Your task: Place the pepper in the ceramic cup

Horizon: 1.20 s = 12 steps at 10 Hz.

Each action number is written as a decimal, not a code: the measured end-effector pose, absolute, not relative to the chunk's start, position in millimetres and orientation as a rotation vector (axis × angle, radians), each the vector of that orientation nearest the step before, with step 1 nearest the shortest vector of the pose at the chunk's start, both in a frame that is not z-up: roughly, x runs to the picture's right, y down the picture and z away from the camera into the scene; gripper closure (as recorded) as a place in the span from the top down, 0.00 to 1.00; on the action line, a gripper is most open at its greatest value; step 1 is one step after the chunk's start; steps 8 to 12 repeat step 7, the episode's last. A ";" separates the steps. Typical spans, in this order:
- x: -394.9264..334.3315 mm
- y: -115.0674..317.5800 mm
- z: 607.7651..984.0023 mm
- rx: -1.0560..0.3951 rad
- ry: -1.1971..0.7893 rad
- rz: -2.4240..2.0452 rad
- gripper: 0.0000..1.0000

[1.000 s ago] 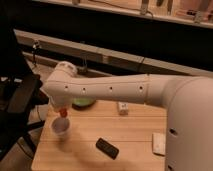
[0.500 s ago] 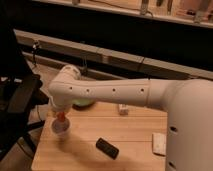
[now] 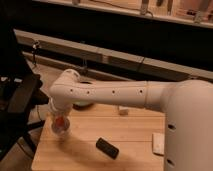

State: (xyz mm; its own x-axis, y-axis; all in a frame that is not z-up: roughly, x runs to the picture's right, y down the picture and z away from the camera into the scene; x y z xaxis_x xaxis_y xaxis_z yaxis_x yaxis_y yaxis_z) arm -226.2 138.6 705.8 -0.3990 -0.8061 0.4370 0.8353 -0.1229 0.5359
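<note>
Wooden table [image 3: 130, 132]: claw [image 3: 60, 123] over ceramic cup [image 3: 61, 131]

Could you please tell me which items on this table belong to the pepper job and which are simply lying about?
Job: pepper, ceramic cup, gripper directly over the cup.
Lying about: black object, green bowl, small white block, white item.

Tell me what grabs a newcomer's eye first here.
The big white arm stretches across the wooden table from the right. Its end effector hangs at the table's left end, right over the cup with the orange-red pepper in it. A small black object lies nearer the front edge.
</note>
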 end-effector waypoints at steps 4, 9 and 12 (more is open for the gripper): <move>-228.4 152.5 709.2 -0.074 -0.915 -1.772 0.80; -225.3 153.4 707.5 -0.069 -0.900 -1.774 0.80; -225.3 153.4 707.5 -0.069 -0.900 -1.774 0.80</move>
